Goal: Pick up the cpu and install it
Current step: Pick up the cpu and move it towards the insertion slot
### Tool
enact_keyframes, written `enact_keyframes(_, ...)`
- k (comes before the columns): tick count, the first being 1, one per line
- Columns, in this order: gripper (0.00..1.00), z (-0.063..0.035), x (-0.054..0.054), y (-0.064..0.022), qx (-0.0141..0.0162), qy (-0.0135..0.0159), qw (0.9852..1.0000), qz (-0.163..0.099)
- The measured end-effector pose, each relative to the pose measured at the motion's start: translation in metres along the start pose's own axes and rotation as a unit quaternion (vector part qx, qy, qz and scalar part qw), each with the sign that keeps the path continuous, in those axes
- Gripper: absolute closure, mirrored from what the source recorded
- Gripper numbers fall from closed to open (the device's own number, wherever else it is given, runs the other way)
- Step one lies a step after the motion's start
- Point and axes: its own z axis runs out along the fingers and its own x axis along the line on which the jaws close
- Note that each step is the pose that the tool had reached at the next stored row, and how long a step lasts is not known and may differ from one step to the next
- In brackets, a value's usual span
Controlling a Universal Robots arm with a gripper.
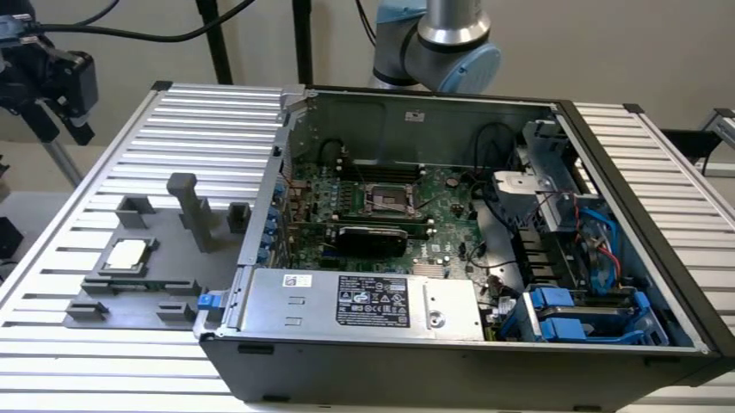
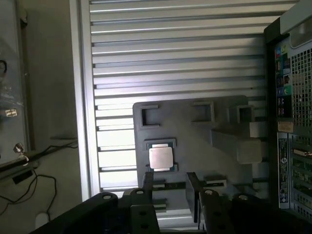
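Observation:
The cpu (image 1: 129, 252) is a small silvery square lying flat in a holder on the grey tray (image 1: 115, 292), at the exterior view's left beside the open computer case. In the wrist view the cpu (image 2: 161, 157) sits in its holder, well beyond my fingertips and apart from them. My gripper (image 2: 170, 187) is open, its two dark fingers (image 2: 148, 184) spread with nothing between them. The motherboard socket (image 1: 388, 200) lies inside the case, framed in metal.
The open case (image 1: 460, 258) holds the motherboard, cables, a power supply (image 1: 356, 301) and blue drive bays (image 1: 580, 314). Grey posts (image 1: 189, 211) rise from the tray. A black device with cables (image 1: 46, 73) hangs at the exterior view's upper left. The slatted table (image 1: 219, 120) surrounds everything.

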Motion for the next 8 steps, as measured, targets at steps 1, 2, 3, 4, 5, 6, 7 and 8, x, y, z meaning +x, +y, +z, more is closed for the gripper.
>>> enact_keyframes(1,0.53,0.0,0.0,0.0,0.0,0.0,1.0,0.0)
enact_keyframes(2,0.53,0.0,0.0,0.0,0.0,0.0,1.0,0.0)
enact_keyframes(3,0.41,0.0,0.0,0.0,0.0,0.0,1.0,0.0)
enact_keyframes(4,0.41,0.0,0.0,0.0,0.0,0.0,1.0,0.0)
enact_keyframes(5,0.35,0.0,0.0,0.0,0.0,0.0,1.0,0.0)
enact_keyframes(6,0.29,0.0,0.0,0.0,0.0,0.0,1.0,0.0)
enact_keyframes(7,0.29,0.0,0.0,0.0,0.0001,0.0001,1.0,0.0)
enact_keyframes(8,0.29,0.0004,0.0,0.0,0.0,0.0001,1.0,0.0)
